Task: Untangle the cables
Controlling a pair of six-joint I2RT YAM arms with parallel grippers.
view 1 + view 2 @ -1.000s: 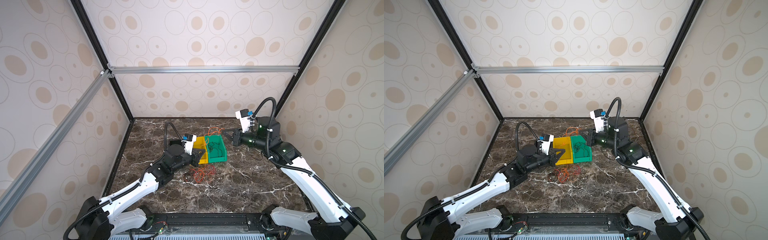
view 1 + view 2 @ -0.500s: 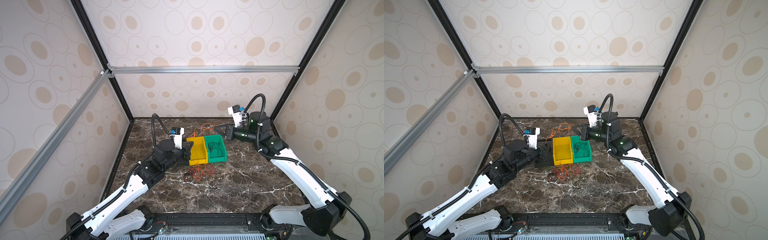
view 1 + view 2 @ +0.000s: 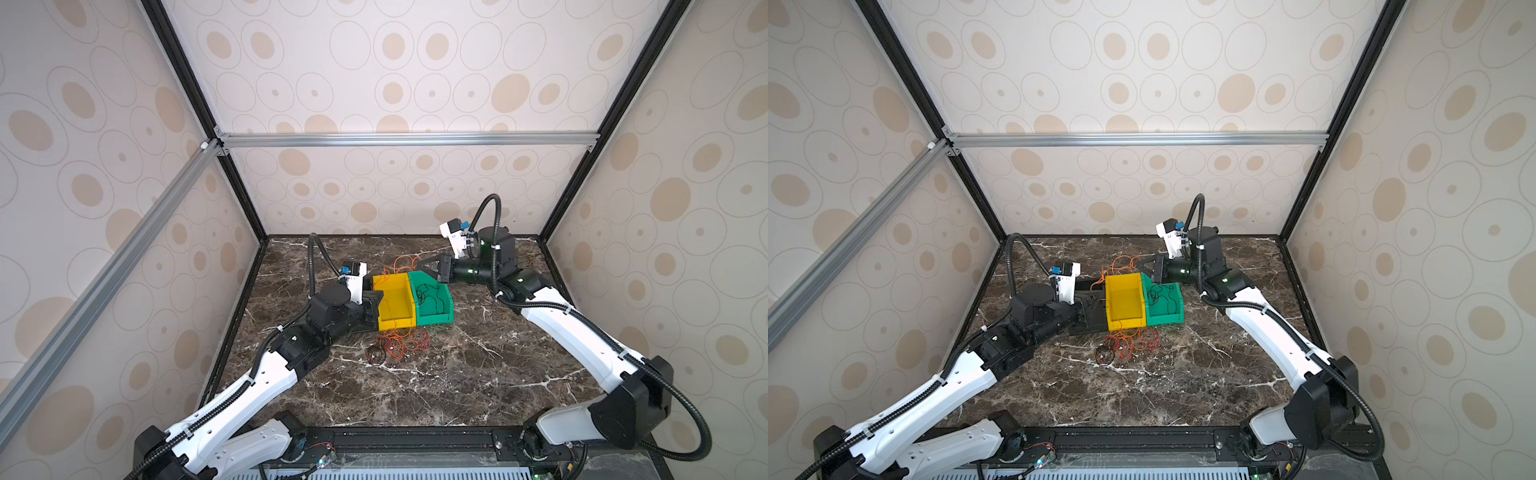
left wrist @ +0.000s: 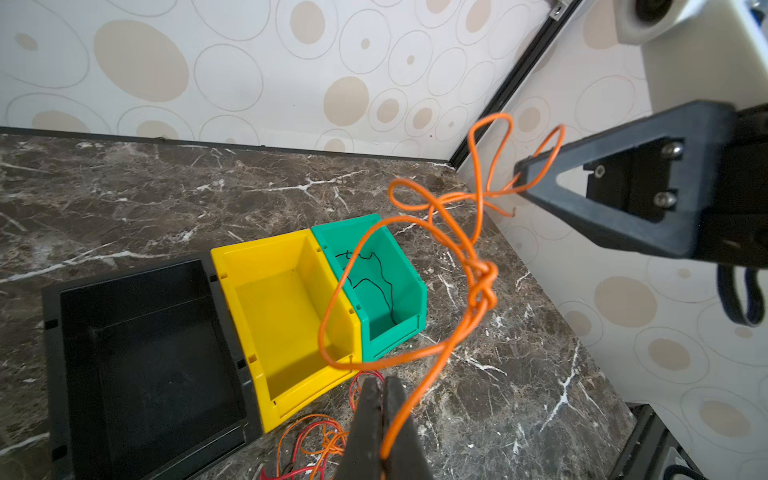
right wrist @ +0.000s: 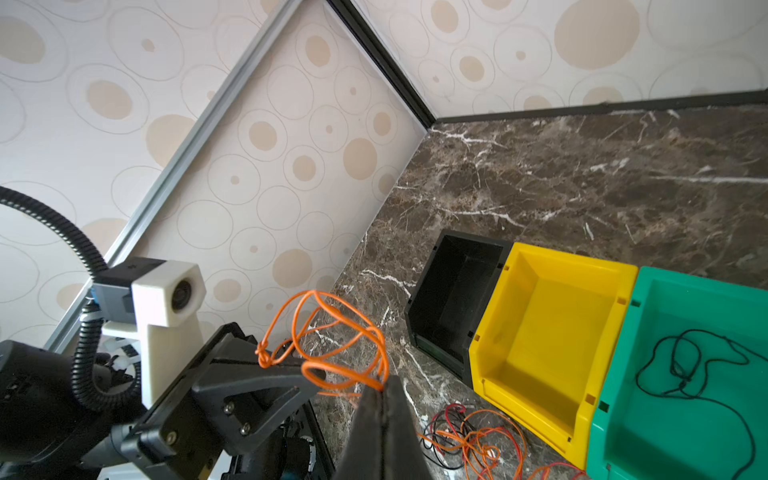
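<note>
Both the left gripper and right gripper are closed tight on one knotted orange cable, held in the air close to the yellow bin. More cables lie tangled on the surface at that bin's near side.

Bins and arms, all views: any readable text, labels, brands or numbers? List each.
None readable in any view.
The yellow plastic bin, green plastic bin and black plastic bin: no print or sticker visible.
The white arm shells: no marking visible.
The wall covering: oval pattern only.
</note>
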